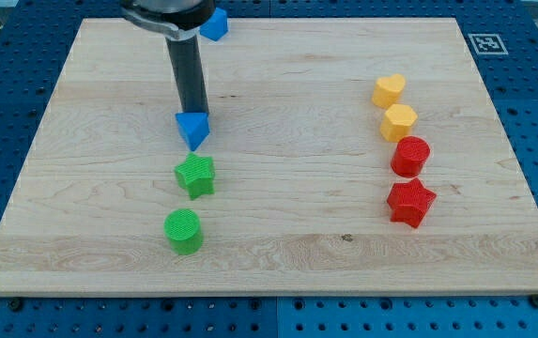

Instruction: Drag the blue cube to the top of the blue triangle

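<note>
A: Blue cube (215,25), placed where?

B: Far up the bench (344,272), close to the view's top edge, its left side partly hidden behind the arm's dark housing.

A: And from my tip (193,114)?

B: Up the view and a touch to the right, well apart. Nothing between the two but bare wood and the rod itself.

A: Blue triangle (192,130)?

B: Directly below my tip, touching it or all but; hard to tell which. Sits far down the view from the cube and slightly left of it.

A: So the line that matters?

B: Cube to triangle, running down the view with a slight lean to the left. Probably calls for getting round to the cube's upper side first, tight against the bench edge, then pushing down.

A: Any risk there?

B: Little room above the cube, by the look of it. Also a chance of nudging the triangle when leaving it.

A: Pose of the arm?

B: Rod near upright, coming down from the housing at the view's top, end resting at bench level.

A: Gripper?

B: None fitted, so nothing opened, closed or held.

A: Neighbours?

B: Green star (195,176) just below the triangle, green cylinder (184,231) below that. Yellow and red blocks well off to the right.
</note>
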Robot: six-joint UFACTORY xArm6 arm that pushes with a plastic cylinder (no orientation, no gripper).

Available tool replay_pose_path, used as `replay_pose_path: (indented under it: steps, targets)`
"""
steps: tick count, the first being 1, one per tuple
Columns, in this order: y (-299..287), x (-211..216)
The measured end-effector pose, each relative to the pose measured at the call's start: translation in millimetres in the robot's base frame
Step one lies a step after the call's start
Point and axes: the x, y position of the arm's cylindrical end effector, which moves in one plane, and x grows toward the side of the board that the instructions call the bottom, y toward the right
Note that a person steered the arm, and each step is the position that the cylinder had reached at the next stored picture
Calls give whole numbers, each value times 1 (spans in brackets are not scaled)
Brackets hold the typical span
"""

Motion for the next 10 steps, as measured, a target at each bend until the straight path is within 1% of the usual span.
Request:
replay_pose_path:
  steps: [1,2,3,4,5,6,7,8,9,10]
  targets:
    - [-3,3]
    - [-18,-47]
    - [-50,-124]
    - [-80,-212]
    - [-75,-213]
    - [-42,-211]
    - [17,-211]
    - [42,-208]
    - [45,-194]
    - [62,-187]
